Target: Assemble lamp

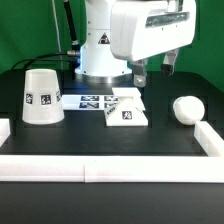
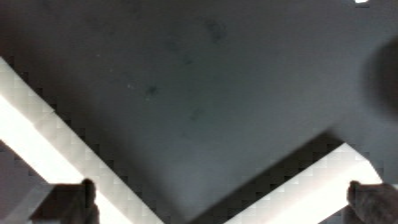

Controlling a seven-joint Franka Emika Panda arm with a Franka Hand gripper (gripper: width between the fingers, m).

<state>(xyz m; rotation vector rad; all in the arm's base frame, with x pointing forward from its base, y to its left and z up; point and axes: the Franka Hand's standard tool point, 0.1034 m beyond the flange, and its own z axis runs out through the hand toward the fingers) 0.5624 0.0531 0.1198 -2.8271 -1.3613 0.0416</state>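
Observation:
The white cone shade (image 1: 42, 96) stands on the black table at the exterior view's left. The low blocky base (image 1: 127, 110) lies near the middle, and the ball-shaped bulb (image 1: 186, 108) rests at the right. My gripper (image 1: 155, 68) hangs above the table, in front of the gap between base and bulb, touching none of them. In the wrist view the gripper (image 2: 219, 205) is open and empty, with one dark fingertip (image 2: 68, 205) at each side edge. No lamp part shows in the wrist view.
The marker board (image 1: 88, 99) lies flat behind the base. White border rails run along the front (image 1: 110, 166) and right side (image 1: 210, 137). In the wrist view two rails (image 2: 45, 130) meet in a V on the black table (image 2: 196, 90).

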